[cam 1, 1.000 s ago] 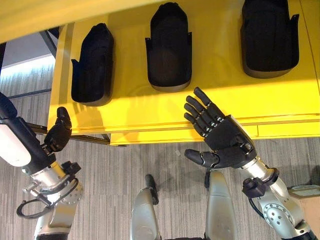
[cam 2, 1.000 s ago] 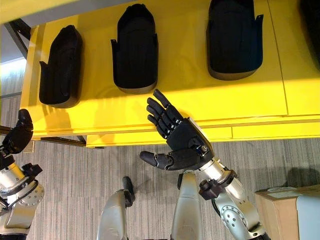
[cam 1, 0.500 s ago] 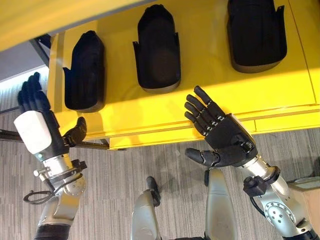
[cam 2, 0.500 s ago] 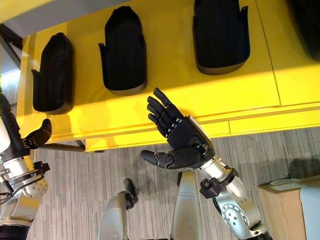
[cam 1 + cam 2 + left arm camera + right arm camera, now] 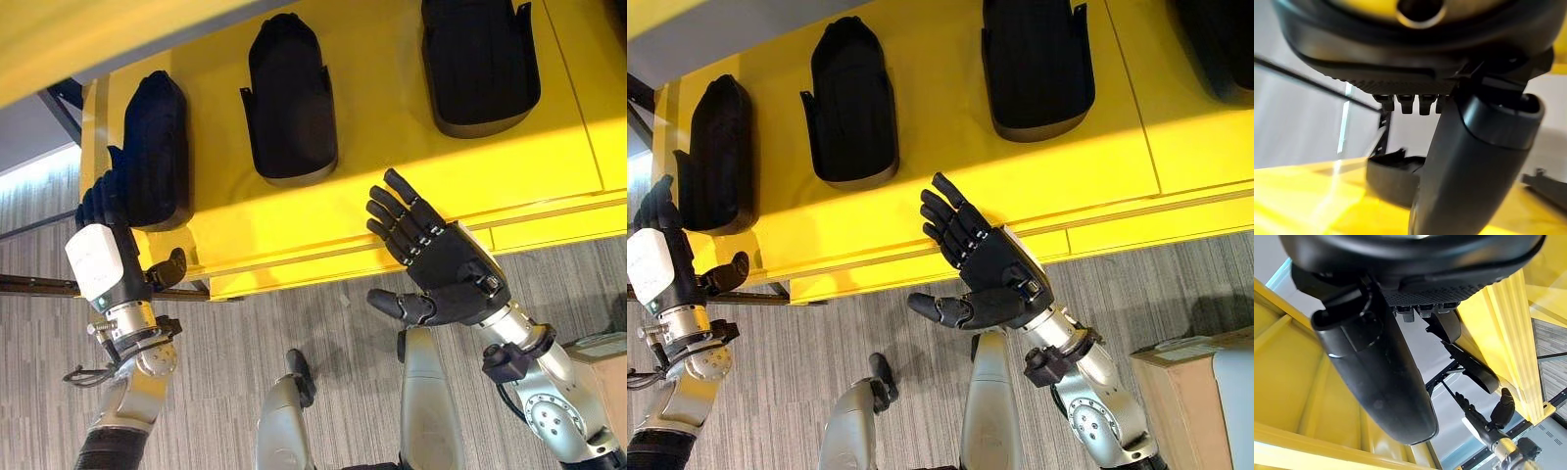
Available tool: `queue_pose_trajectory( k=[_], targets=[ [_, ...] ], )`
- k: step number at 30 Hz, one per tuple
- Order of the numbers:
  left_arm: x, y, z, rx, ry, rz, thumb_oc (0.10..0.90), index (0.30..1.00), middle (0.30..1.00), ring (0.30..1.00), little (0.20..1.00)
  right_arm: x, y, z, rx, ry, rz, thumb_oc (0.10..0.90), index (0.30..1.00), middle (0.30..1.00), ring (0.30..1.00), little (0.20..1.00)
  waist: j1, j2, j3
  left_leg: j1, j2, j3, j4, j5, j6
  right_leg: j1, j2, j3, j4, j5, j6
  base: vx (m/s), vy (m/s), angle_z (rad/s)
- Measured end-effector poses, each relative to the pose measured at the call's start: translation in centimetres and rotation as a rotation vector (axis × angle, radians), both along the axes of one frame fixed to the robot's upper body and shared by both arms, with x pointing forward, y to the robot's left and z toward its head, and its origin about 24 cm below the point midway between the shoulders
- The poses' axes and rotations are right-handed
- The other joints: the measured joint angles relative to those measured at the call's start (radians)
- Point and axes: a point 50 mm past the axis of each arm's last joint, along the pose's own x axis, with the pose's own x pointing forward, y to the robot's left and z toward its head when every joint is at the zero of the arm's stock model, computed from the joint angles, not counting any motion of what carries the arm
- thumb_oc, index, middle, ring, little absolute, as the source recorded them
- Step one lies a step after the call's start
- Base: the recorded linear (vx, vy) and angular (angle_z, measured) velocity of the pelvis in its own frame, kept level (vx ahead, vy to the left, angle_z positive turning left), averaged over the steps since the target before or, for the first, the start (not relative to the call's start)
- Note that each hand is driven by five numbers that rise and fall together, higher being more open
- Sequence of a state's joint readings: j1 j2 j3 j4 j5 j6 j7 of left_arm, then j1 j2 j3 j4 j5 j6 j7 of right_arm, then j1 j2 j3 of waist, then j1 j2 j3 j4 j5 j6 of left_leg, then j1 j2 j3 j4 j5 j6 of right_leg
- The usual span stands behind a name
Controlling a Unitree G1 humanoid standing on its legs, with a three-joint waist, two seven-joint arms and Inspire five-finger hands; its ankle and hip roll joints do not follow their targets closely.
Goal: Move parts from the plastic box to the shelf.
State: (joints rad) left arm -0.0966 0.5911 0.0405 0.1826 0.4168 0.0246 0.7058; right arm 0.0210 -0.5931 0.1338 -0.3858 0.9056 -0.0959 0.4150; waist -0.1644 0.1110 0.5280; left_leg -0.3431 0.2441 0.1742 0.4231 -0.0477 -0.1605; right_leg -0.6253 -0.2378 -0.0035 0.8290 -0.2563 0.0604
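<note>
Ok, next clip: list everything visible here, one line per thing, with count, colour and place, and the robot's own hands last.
Shelf: one, yellow, across the upper part of the head views, its front edge facing the robot.
Moulded parts: four, black, in a row on the shelf: left, middle, right, far right.
Cardboard box: one, brown, on the floor at the robot's lower right.
Floor: grey striped carpet below the shelf.
Left hand: dark, fingers straight, raised at the shelf's left end beside the left part.
Right hand: dark, open, fingers spread, before the shelf's front edge, holding nothing.
</note>
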Motion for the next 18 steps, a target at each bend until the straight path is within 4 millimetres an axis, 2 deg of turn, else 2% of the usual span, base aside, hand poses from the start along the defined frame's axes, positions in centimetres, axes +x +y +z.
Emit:
queue_pose_trajectory(
  k=[6,8,11,18],
  targets=[
    [0.3,0.8,-0.7,-0.027,0.029,0.096,0.9,1.0,1.0,1.0,1.0,0.1,0.0,-0.1,-0.009,0.014,0.002,0.9,1.0,1.0,1.0,1.0,-0.009,0.0,0.0,-0.001,0.004,-0.001,0.007,-0.014,0.01,-0.006,0.003,0.002,0.01,-0.02,-0.001,0.03,-0.005,-0.02],
    [-0.5,1.7,-1.2,-0.047,0.02,0.178,0.9,1.0,1.0,1.0,1.0,0.1,-0.1,-0.1,-0.011,0.018,0.0,0.9,1.0,1.0,1.0,1.0,-0.013,0.0,0.0,-0.007,0.007,0.003,0.009,0.0,-0.001,-0.016,0.007,0.004,0.014,-0.004,-0.007,0.05,0.003,-0.07],
    [-1.5,2.2,-1.9,-0.047,0.026,0.236,0.9,1.0,1.0,1.0,1.0,0.1,0.1,-0.1,-0.013,0.026,0.005,0.9,1.0,1.0,1.0,1.0,-0.003,0.0,0.0,-0.001,0.01,0.007,0.01,-0.011,0.011,-0.015,0.014,0.011,0.015,-0.019,-0.007,0.03,-0.002,-0.05],
    [-0.3,2.2,-0.7,-0.077,-0.024,0.264,0.9,1.0,1.0,1.0,1.0,0.1,0.3,-0.3,-0.014,0.035,0.013,0.9,1.0,1.0,1.0,1.0,0.001,0.0,0.0,-0.002,0.011,0.005,0.014,-0.006,0.001,-0.013,0.015,0.011,0.018,-0.015,-0.001,0.01,-0.007,0.01]
  ],
)
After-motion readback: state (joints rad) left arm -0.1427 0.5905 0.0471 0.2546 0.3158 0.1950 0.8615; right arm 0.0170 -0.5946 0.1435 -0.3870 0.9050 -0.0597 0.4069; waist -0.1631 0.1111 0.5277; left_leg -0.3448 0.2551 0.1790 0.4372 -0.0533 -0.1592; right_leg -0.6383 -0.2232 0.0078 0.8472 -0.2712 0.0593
